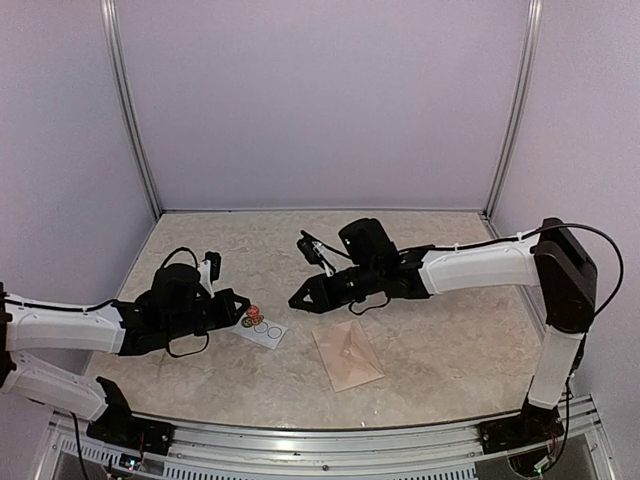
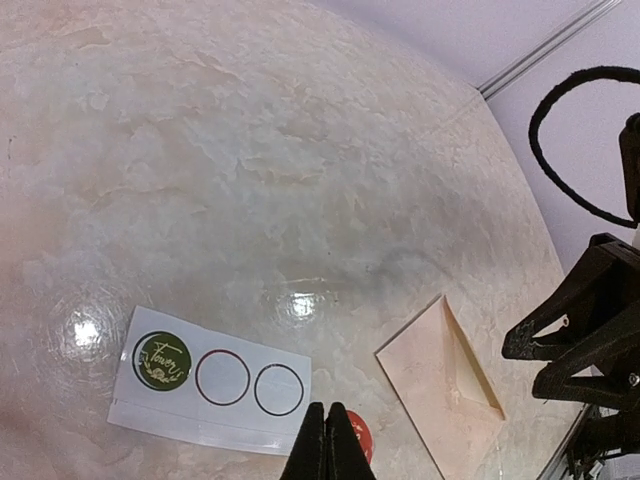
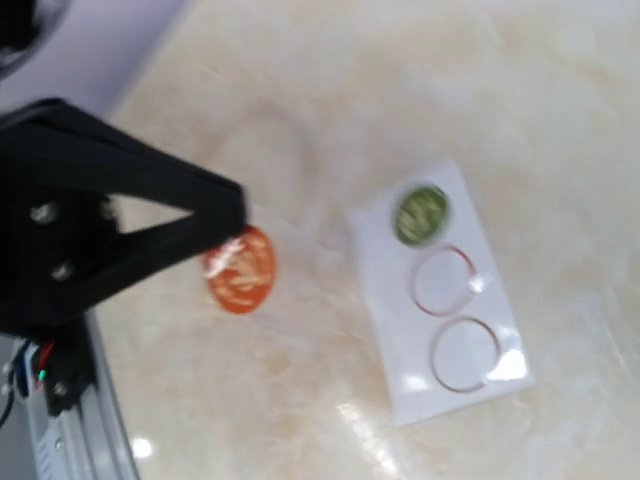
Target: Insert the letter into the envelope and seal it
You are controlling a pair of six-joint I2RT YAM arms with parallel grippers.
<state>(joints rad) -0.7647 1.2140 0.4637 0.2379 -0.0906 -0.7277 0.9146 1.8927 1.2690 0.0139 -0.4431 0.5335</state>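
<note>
- Your left gripper (image 1: 243, 307) is clenched tight, and it's got a round red sticker (image 1: 251, 312) pinched by the edge right at its tips. From the left wrist view, the 2 fingers (image 2: 338, 445) are pressed flat together, with the sticker peeking out on one side.
- The right wrist view shows the same grip from the other side. The sticker hangs off the tip of the black claw, above the table (image 1: 450, 340).
- Your right gripper (image 1: 300, 299) points over toward the left one, and the 2 are near each other but apart. Its jaws look a little parted, with nothing between them. You only see that properly in the left wrist view, at the right edge.
- The envelope (image 1: 347, 355) lies flat on the table, on the near side of the right gripper and to the right of the left one. Neither claw is touching it. Its pointed flap is folded down over its face, and you can't tell from here if it's stuck down.
- The white sticker sheet (image 1: 265, 330) lies flat just beside the left gripper's tips, between that claw and the envelope, with a gap of bare table before the envelope.
- On that sheet you've got 1 green sticker (image 2: 160, 360) at one end and 2 empty rings (image 2: 222, 377) next to it.
</note>
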